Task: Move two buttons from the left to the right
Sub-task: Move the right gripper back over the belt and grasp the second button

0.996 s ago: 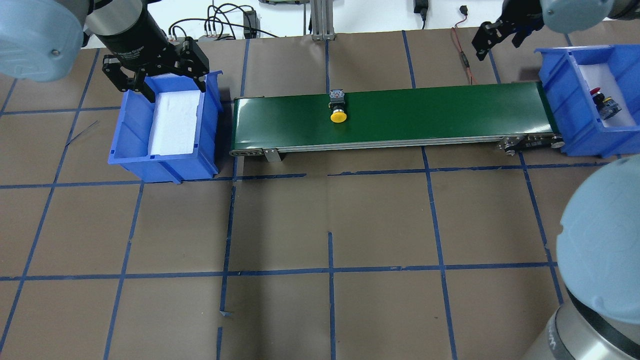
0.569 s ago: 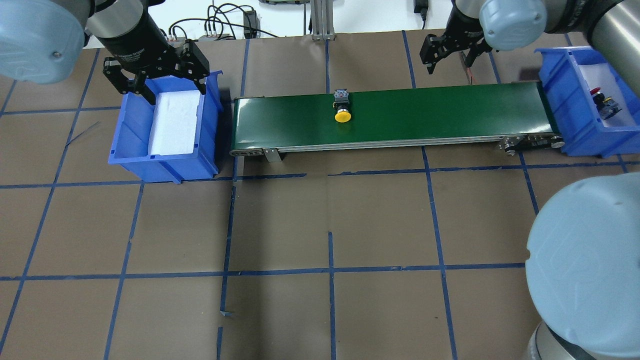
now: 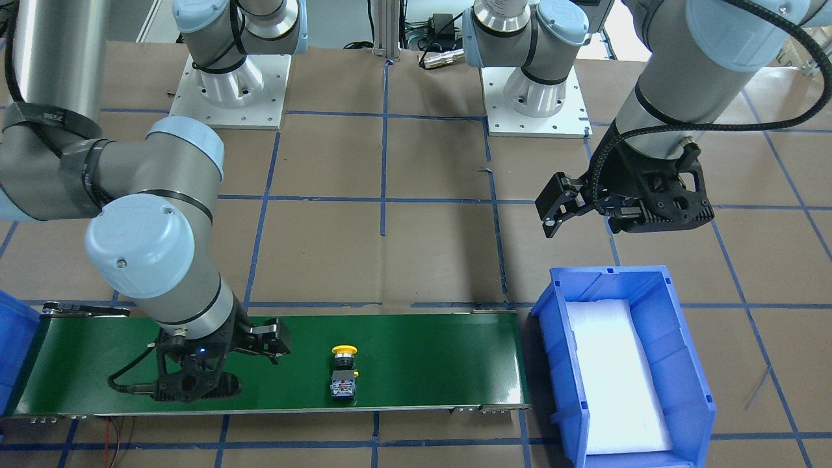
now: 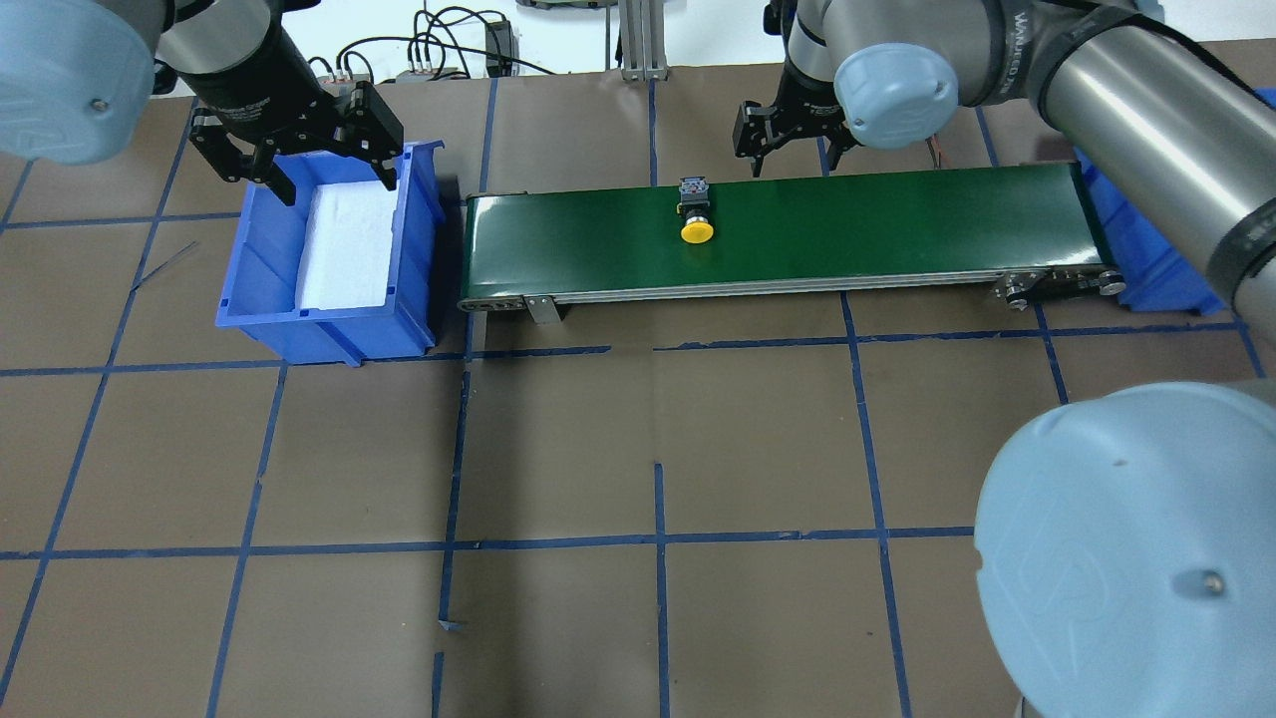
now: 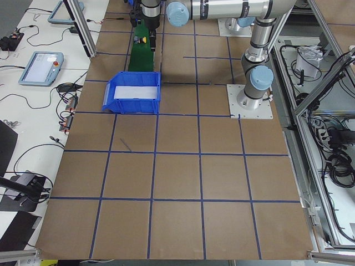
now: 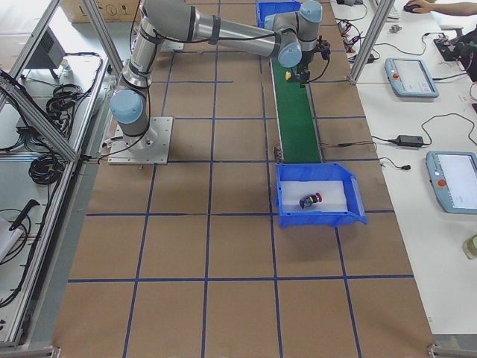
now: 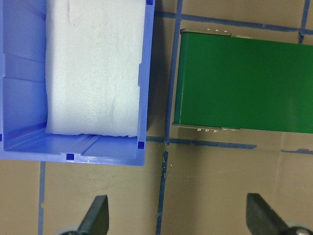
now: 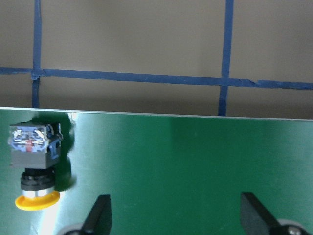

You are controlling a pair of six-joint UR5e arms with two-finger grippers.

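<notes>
A conveyor belt (image 4: 897, 214) is laid along the table's (image 4: 638, 449) far side, with the left bin (image 4: 329, 334) and the right bin (image 6: 320, 220) set at its ends. One push-button (image 4: 696, 209) lies on the belt, left of its middle, cap toward the robot. The other push-button (image 6: 310, 200) lies inside the right bin. The right gripper (image 3: 276, 348) is held over the belt, just right of the first button. The left gripper (image 4: 337, 187) is held aloft near the left bin.

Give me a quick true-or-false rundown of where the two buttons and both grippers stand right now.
1. The yellow button lies on its side on the conveyor belt. True.
2. The right gripper is shut on the yellow button. False: it is open, beside the button, holding nothing.
3. The left bin holds a button. False: only white foam shows in it.
4. The red button lies in the right bin. True.
5. The left gripper is open. True.
</notes>
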